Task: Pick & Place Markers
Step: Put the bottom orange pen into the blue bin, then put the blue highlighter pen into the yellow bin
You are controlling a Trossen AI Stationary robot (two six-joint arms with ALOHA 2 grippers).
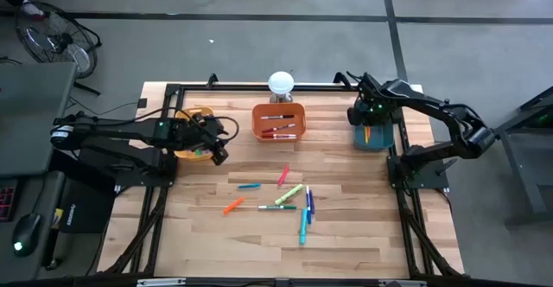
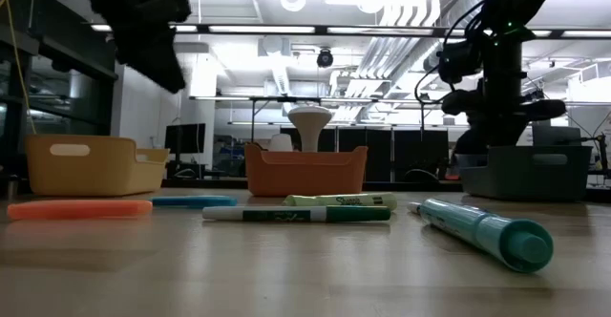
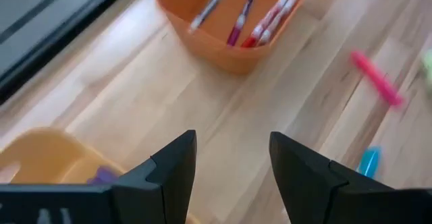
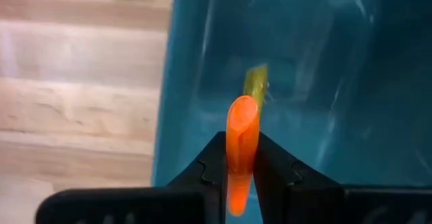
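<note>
Several markers lie loose on the wooden table's middle: blue (image 1: 249,186), pink (image 1: 282,176), yellow-green (image 1: 290,194), orange (image 1: 232,206), green (image 1: 276,207) and teal (image 1: 303,226). My right gripper (image 1: 367,121) hangs over the teal bin (image 1: 380,138) at the far right, shut on an orange marker (image 4: 241,126). A yellow-green marker (image 4: 256,84) lies in that bin. My left gripper (image 3: 233,156) is open with nothing between its fingers, just beside the yellow bin (image 1: 192,131) on the side of the table's middle. My right gripper pinches the orange marker between its two fingers, which point down from above. The marker lies along the fingers, and its rounded end (image 4: 243,109) sticks out past the fingertips (image 4: 270,158) over the inside of the teal bin. It is lifted clear of bin and table.
An orange bin (image 1: 279,121) with a few red and white markers stands at the far middle, a white lamp-like object (image 1: 281,84) behind it. The yellow bin holds something purple (image 3: 101,177). The near edge of the table is bare wood.
</note>
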